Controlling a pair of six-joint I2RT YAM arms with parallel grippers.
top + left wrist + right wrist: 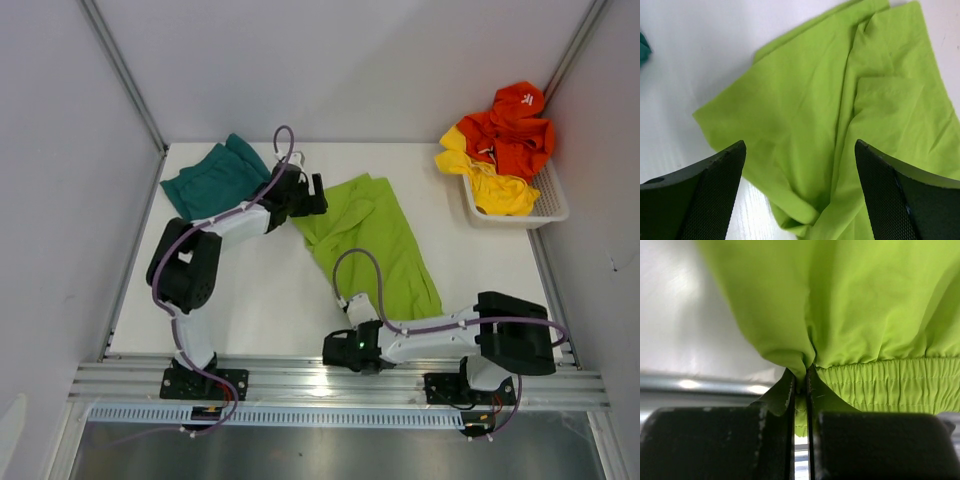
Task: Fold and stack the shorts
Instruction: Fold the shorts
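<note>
The lime green shorts (375, 240) lie spread out lengthwise at the table's centre. The teal shorts (215, 178) lie folded at the far left corner. My left gripper (310, 195) hovers over the far left end of the lime shorts. In the left wrist view this gripper (800, 142) is open, with the rumpled lime shorts (840, 100) beneath and nothing between its fingers (705, 200). My right gripper (350, 345) sits low at the near edge. In the right wrist view it (800, 380) is shut on a fold of the lime shorts (840, 300) by the elastic waistband.
A white plastic basket (545, 205) at the far right corner holds orange clothes (515, 125) and yellow clothes (490, 180). A metal rail (330, 375) runs along the near edge. Grey walls enclose the table on three sides.
</note>
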